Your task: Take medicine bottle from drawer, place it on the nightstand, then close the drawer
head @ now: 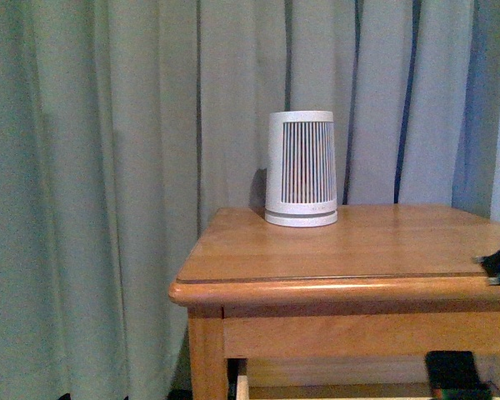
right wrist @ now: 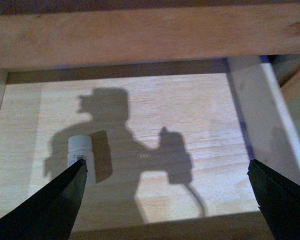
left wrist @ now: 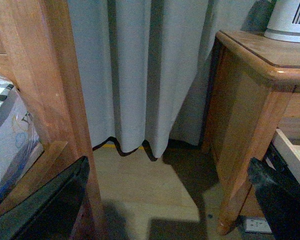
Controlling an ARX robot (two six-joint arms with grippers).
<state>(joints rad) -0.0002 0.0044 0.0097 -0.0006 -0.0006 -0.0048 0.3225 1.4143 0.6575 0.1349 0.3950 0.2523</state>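
Nightstand [head: 333,250] top: white slatted cone [head: 300,169] upright at the far edge, left of centre. Grey curtain [head: 92,167] hangs behind it all.

Drawer [right wrist: 190,105] is pulled out. In the front view its pale edge shows under the front rail [head: 350,333]. Medicine bottle [right wrist: 80,150] is inside on the drawer floor, lying on its side, white cap on. The arm's shadow falls across the boards beside it.

In the way: the front rail runs straight across above the far part of the drawer. The drawer's side wall [right wrist: 250,115] stands near one finger.

Right gripper [right wrist: 167,162]: over the open drawer, tilted down and in, jaws spread wide, holding nothing. The bottle sits just beside one fingertip [right wrist: 77,172], at the edge of the gap rather than centred in it. Can't tell if they touch. Right arm [head: 454,371] shows as black parts low right in the front view, near side of the nightstand, below the top's lip.

Left gripper [left wrist: 167,165]: low, left of the nightstand, well apart from the bottle. It sits between a wooden post [left wrist: 55,90] and the nightstand's left front leg, facing the floor [left wrist: 140,190] and the curtain hem. Jaws wide, empty. Checked fabric [left wrist: 0,95] lies behind the post.
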